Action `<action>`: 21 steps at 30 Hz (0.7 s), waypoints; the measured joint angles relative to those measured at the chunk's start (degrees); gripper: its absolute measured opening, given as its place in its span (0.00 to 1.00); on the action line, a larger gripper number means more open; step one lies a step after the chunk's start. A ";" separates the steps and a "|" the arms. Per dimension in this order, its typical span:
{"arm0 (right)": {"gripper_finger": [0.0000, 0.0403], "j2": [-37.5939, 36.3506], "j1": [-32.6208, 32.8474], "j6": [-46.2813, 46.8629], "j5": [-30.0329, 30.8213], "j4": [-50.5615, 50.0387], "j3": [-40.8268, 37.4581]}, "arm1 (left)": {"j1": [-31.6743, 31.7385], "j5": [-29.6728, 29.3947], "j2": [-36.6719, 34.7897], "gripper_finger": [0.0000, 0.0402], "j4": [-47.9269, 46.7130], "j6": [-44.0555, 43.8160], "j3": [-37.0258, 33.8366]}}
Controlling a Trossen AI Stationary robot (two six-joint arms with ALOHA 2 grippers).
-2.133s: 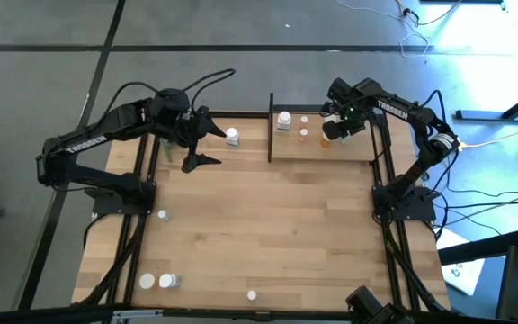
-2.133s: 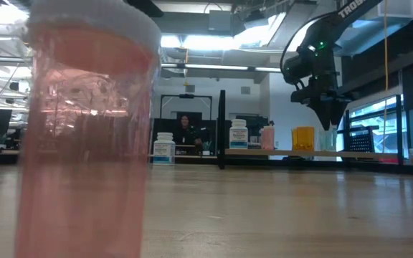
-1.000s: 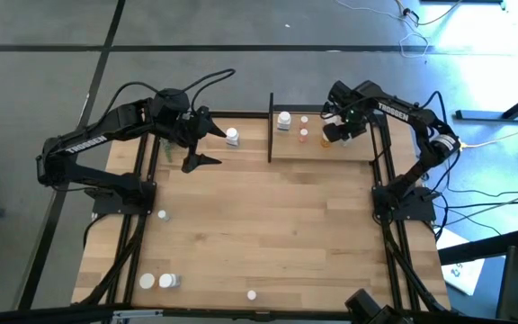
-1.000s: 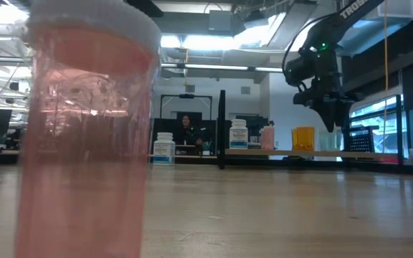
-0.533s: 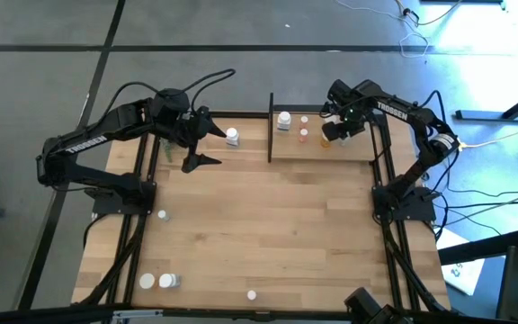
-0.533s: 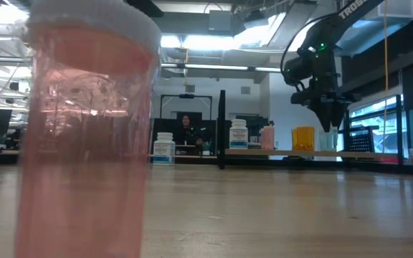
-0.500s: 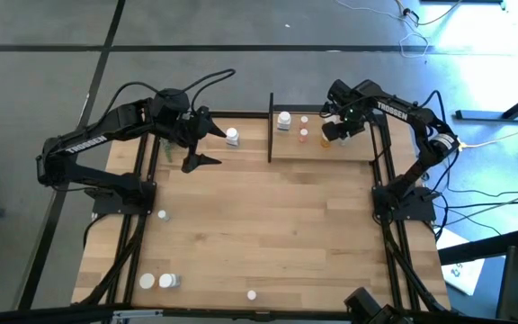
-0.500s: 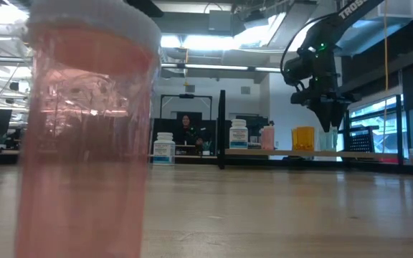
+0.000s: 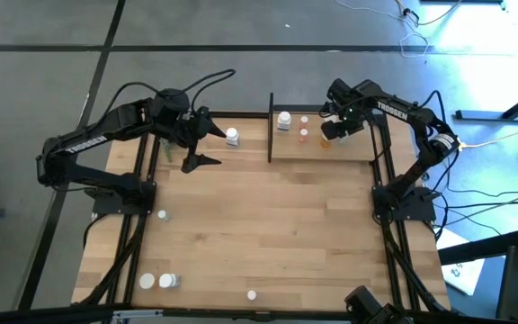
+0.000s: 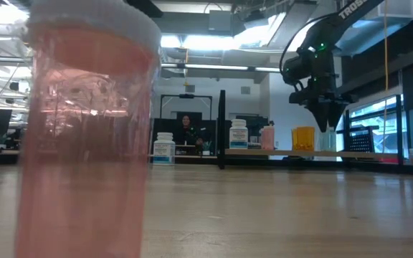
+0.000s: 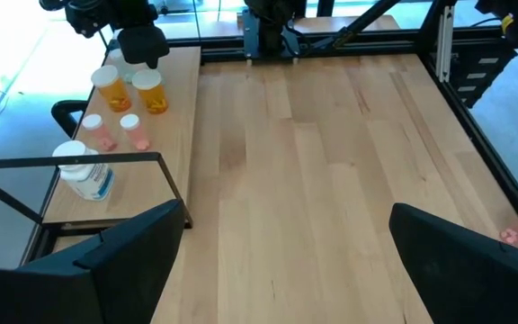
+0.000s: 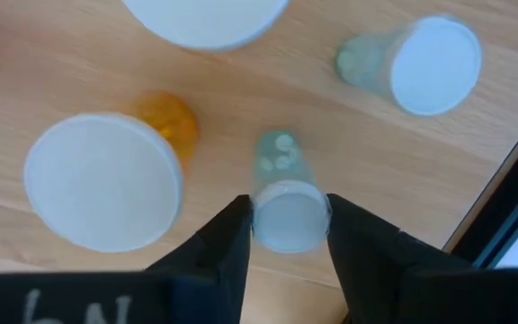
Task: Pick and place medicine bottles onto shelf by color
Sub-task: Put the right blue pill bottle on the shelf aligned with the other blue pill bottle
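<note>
- Right gripper (image 12: 284, 236) hangs over the shelf (image 9: 349, 148) at the far right part of the surface (image 9: 268, 225); in the right wrist view its two dark fingers (image 12: 227, 236) sit either side of a small pale green bottle (image 12: 283, 211), white cap toward the camera. Fingers right at the cap's edges – looks like a loose grasp, but can't tell if they're pressing.
- Nearby on the shelf board, right wrist view: an orange bottle (image 12: 106, 180) w/ big white cap just beside the green one, and a 2nd pale green bottle (image 12: 416, 65) standing upright, apart from it.
- Left wrist view shows two orange bottles (image 11: 133, 88) under the right arm, two small pink bottles (image 11: 115, 131) next to them, and a larger white labelled bottle (image 11: 84, 171) nearer the shelf's black end post.
- Left gripper (image 9: 207, 144) is released, fingers spread wide, hovering over the far left of the surface just beside a white bottle (image 9: 232, 137) standing off the shelf.
- Still on the surface near the front edge: white-capped bottles (image 9: 157, 281), one more (image 9: 252, 294) mid-front, one (image 9: 162, 214) by the left rail.
- Low view: a pink bottle (image 10: 84, 136) fills the foreground.
</note>
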 joint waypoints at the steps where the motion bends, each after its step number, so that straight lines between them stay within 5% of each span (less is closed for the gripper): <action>1: 0.37 0.01 0.00 -0.20 -0.03 -0.01 0.00 | 0.00 0.00 0.00 0.96 0.00 -0.02 0.00; 10: 0.49 0.07 0.00 0.83 -0.05 -0.07 0.00 | 0.00 0.00 0.00 0.96 0.00 -0.06 0.00; 21: 0.51 -0.19 0.00 0.95 -0.55 -2.15 0.02 | 0.00 0.00 0.00 0.96 -0.45 -0.13 0.00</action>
